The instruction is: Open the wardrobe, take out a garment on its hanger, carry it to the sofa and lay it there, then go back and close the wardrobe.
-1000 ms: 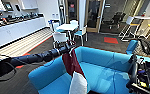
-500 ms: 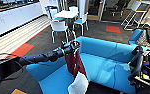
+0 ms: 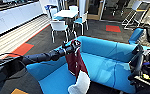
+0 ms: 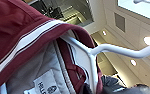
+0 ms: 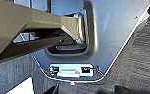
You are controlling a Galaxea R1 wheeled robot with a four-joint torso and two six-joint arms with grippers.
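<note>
Here, at the left of the head view, the robot's dark left arm reaches forward over the seat of the large bright blue upholstered sofa (image 3: pixel 101 65), and its left claw (image 3: pixel 70 48) is closed around the top of the thin white plastic hanger (image 4: pixel 108 48). From it hangs the dark red jacket-like garment with white sleeves and white trim (image 3: pixel 74 62), dangling just above the sofa's seat edge, one pale sleeve trailing lowest toward the floor. In the left wrist view the hanger's arm passes inside the striped collar, with a grey lining and a label beside it. The garment looks light and soft, so it will likely swing and fold on itself; the stiff hanger neck seems the surest place to hold, since the cloth could slide off a tilted hanger. Behind the sofa stand white chairs (image 3: pixel 58 26) around a white table (image 3: pixel 66 13). At the far right the right arm (image 3: pixel 137 62) hangs low; whether its claw is wide or narrow I cannot tell.
</note>
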